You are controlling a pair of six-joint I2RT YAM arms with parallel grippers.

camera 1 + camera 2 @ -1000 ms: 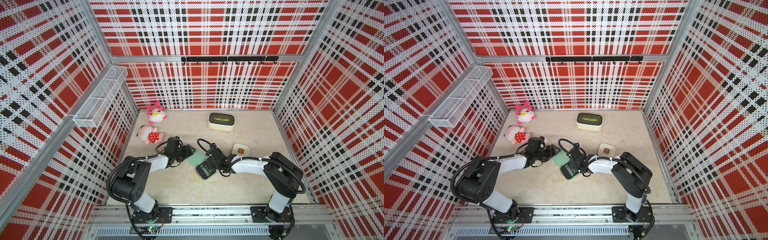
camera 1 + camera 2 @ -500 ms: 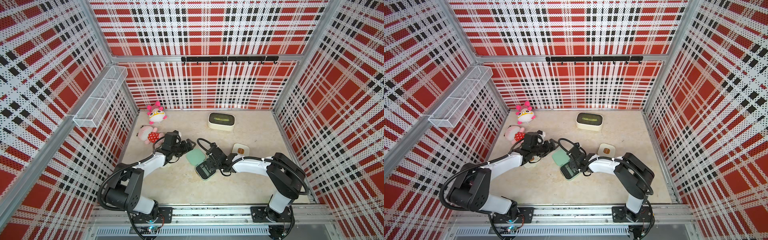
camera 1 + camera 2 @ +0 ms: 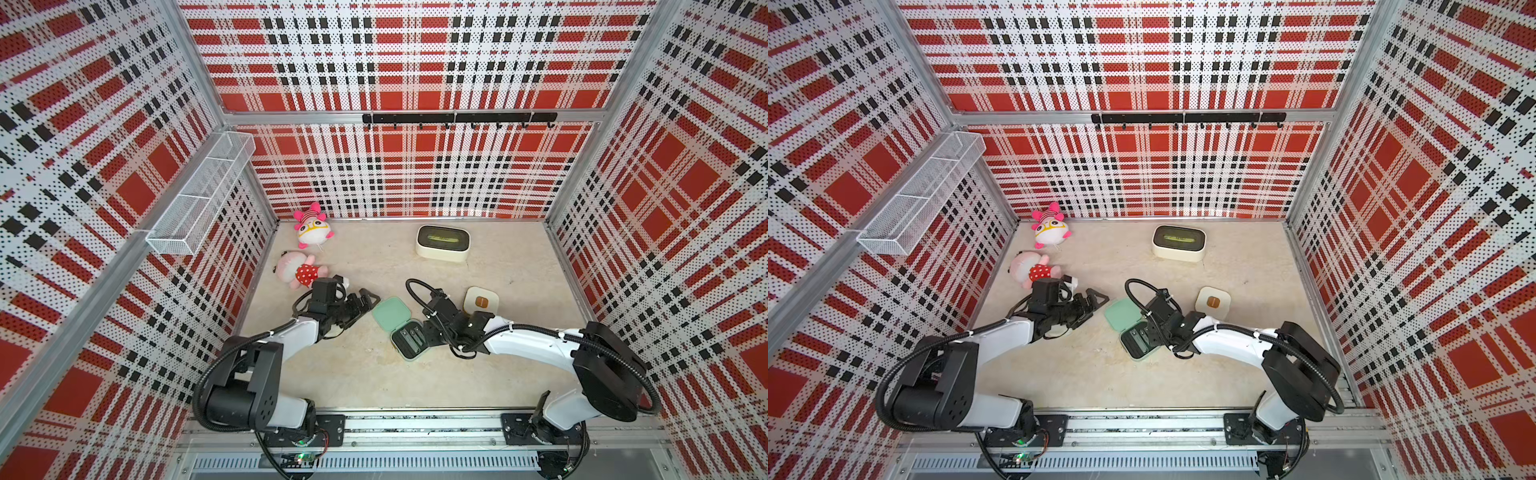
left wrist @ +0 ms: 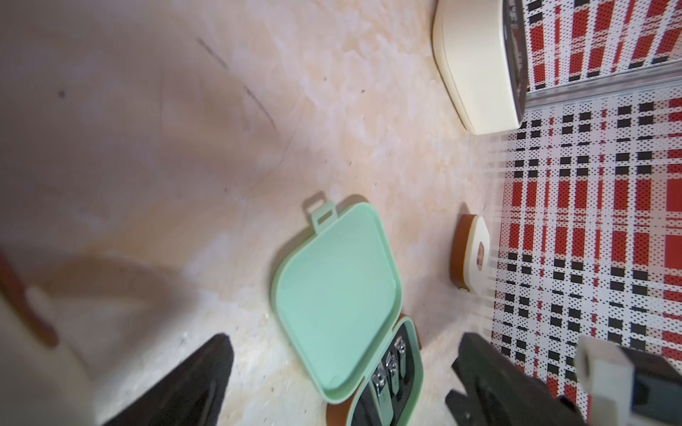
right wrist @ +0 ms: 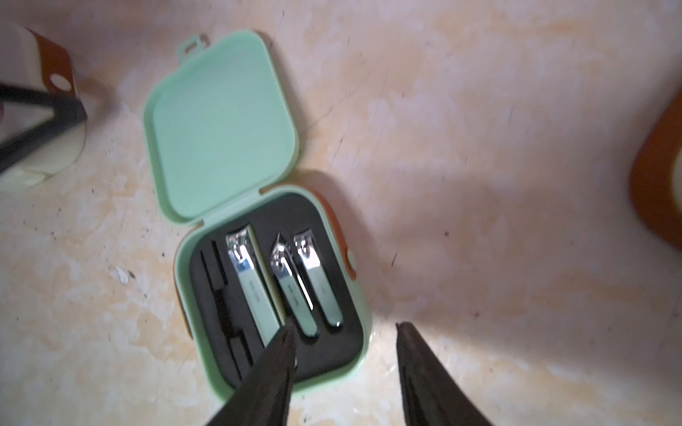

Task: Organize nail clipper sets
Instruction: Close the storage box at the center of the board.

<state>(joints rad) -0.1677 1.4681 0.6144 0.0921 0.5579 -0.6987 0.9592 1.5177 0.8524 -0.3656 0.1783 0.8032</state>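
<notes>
Mint green case (image 5: pixel 221 125) lay open with three clippers (image 5: pixel 291 284), right gripper (image 5: pixel 345 326) part open astride its rim, left gripper (image 4: pixel 343 338) spread wide, both empty

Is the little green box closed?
No, the mint green case lies flipped wide open, with three silver clippers showing inside.
</notes>
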